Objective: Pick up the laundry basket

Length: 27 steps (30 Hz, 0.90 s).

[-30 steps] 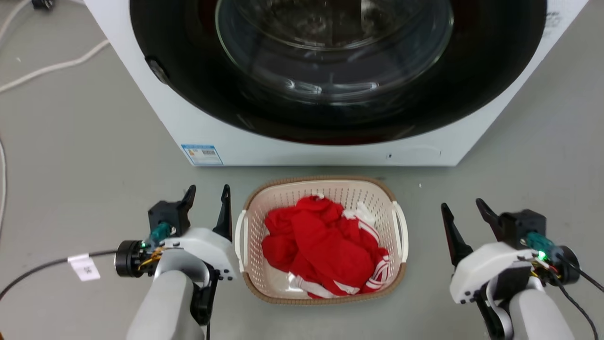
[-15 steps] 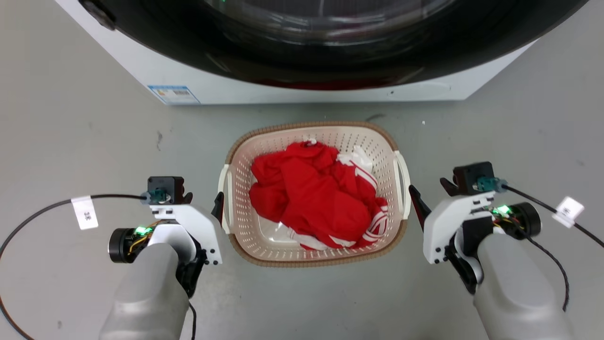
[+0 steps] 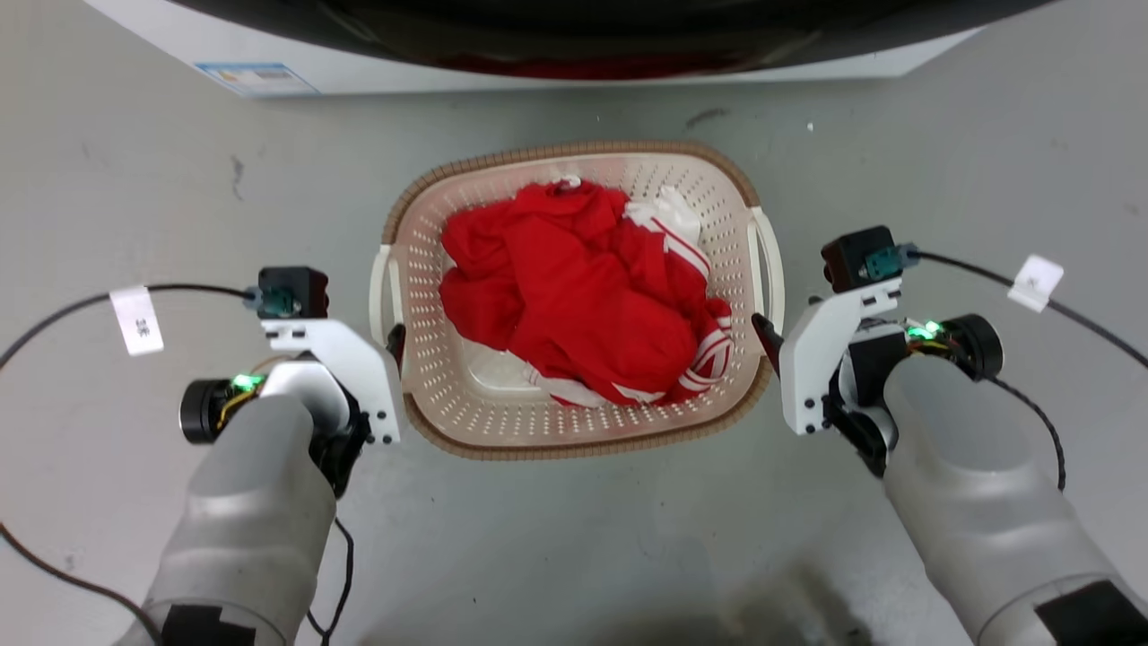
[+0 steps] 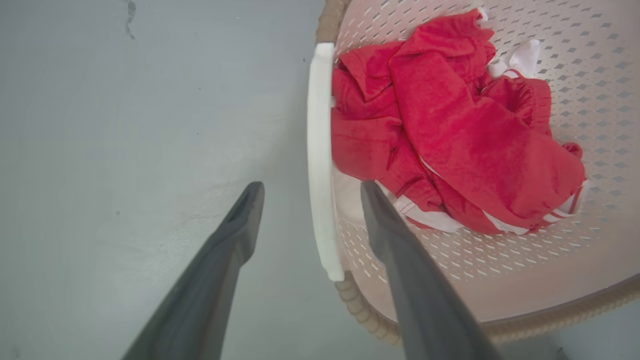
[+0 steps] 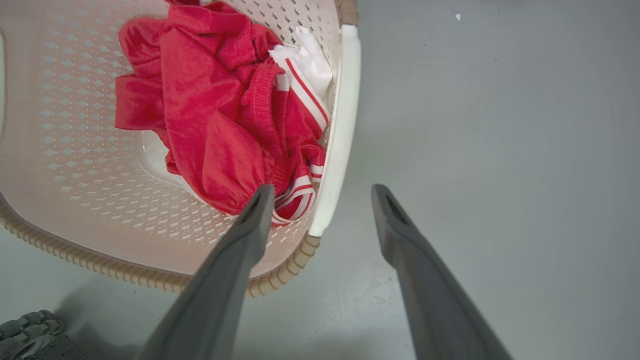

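On the floor (image 3: 574, 556) straight before me sat the laundry basket (image 3: 574, 446). My left gripper (image 4: 311, 184) and right gripper (image 5: 323, 187), fingers apart, each lined up astride a white side handle (image 4: 319, 150) running lengthwise between them, both sides equally near.

The laundry basket (image 3: 502, 414) is cream, rounded-rectangular, holes all over the walls, brown woven-look rim, white side handles (image 3: 380, 296). Sits upright, centre of the head view, slightly above middle.
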Available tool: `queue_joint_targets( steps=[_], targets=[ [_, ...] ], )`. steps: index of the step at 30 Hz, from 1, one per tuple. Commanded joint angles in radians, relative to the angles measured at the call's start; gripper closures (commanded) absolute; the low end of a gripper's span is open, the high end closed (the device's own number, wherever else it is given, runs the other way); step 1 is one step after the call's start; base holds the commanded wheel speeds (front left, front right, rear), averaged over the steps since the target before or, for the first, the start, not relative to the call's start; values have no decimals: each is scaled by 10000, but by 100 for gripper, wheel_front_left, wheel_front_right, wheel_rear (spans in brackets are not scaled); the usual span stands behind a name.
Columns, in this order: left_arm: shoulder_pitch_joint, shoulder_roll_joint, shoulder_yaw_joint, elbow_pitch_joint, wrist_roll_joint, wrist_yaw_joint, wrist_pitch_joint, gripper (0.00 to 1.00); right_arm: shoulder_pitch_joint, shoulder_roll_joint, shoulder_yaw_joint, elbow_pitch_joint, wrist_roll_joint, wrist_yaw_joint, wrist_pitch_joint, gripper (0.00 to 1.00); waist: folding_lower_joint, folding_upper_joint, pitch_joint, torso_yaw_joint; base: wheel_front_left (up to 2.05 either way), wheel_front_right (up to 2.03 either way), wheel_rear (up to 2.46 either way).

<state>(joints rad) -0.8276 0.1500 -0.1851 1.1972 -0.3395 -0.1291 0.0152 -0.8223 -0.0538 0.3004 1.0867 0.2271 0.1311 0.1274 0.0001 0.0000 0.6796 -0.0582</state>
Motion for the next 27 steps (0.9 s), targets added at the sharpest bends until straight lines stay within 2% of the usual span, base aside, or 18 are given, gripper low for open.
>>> queue_joint_targets(
  steps=[1,12,27],
  targets=[
    [-278,92,-64,47,-77,-10,40,0,-325,32,98,178,163,-7,15,0,-1,0,305,-66,0,0,0],
    [-1343,366,-559,322,-394,-13,339,0,-1599,47,804,1071,900,-7,119,0,-1,0,1264,-182,0,0,0],
    [-2319,436,-1176,485,-1029,-14,661,0,-2603,47,1946,1291,2121,-7,390,0,-1,0,2187,-274,0,0,0]
  ],
)
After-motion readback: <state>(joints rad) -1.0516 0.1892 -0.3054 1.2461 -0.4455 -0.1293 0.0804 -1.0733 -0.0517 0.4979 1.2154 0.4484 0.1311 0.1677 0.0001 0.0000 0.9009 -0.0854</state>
